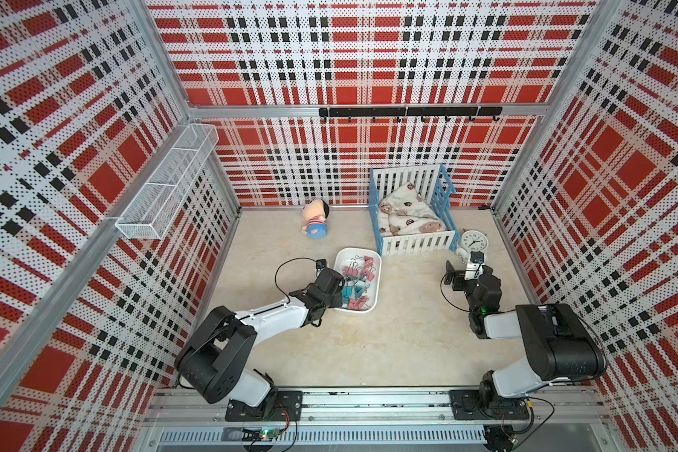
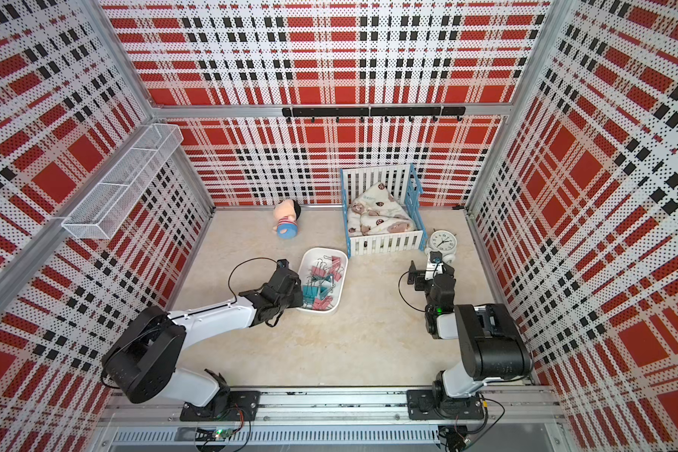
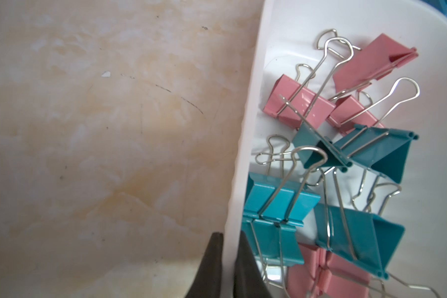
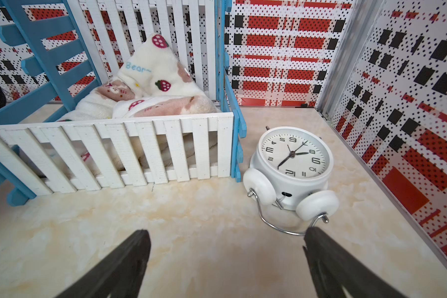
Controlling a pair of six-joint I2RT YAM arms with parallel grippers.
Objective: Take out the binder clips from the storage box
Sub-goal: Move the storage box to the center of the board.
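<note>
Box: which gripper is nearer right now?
Left. The left gripper is shut on a side wall of the box, one finger inside, one outside. The right gripper hangs open well apart from it, by the clock.

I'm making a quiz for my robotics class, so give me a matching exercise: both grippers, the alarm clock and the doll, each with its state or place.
1 left gripper
2 right gripper
3 alarm clock
4 doll

A open, holding nothing
B face up beside the crib
C shut on the storage box wall
D lying near the back wall

Pairs: 1-C, 2-A, 3-B, 4-D
</note>
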